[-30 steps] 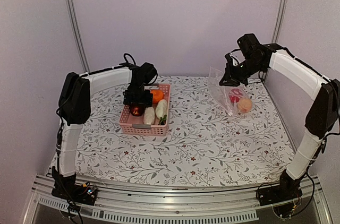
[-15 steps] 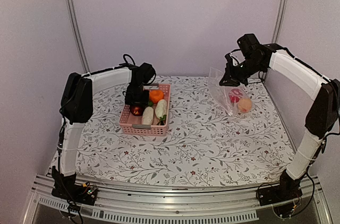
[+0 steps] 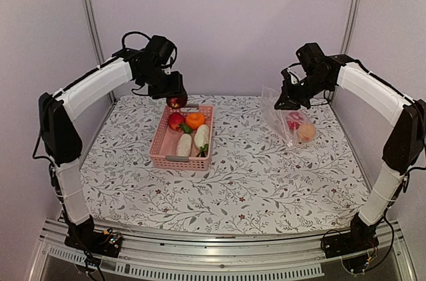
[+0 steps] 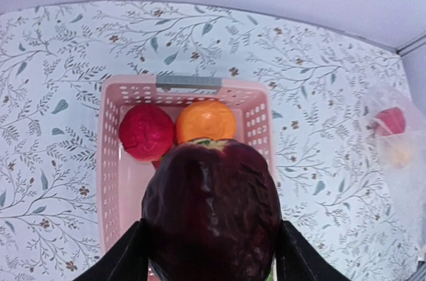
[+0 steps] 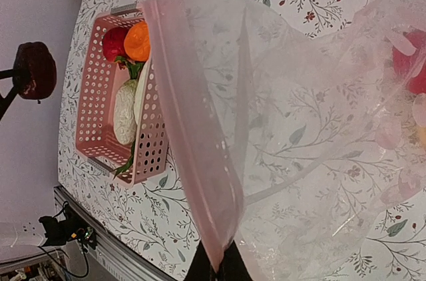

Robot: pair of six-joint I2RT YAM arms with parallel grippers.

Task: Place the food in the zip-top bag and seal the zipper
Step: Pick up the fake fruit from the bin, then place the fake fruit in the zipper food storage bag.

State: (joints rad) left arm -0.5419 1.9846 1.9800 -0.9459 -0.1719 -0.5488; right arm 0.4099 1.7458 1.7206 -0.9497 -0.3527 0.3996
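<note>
1. Right now the left gripper (image 3: pixel 175 98) is clenched on a dark purple piece (image 4: pixel 213 221), with a finger on each flank. It hangs in the air above the far end of the pink basket (image 3: pixel 160 151).
2. Underneath, the basket holds a red ball (image 4: pixel 146 132), an orange ball (image 4: pixel 206 121) and white radishes (image 3: pixel 193 141), all food not yet bagged.
3. Off to the gripper's right, well apart, the zip-top bag (image 3: pixel 283 121) sits at the far right of the table (image 3: pixel 239 181). Two bagged pieces (image 3: pixel 306 132) are inside.
4. Meanwhile the right gripper (image 3: pixel 286 101) is the nearer claw to the bag. It pinches the zipper (image 5: pixel 200 154) and lifts that edge off the table.
5. Seen from the right wrist, the zipper strip runs lengthwise away from the pinch, and it lies on the basket side of the bag. The mouth therefore faces the left arm.
6. So the carry likely goes rightward across the bare cloth, entering from that side.
7. Whether the mouth gapes wide enough for the piece, I cannot tell.
</note>
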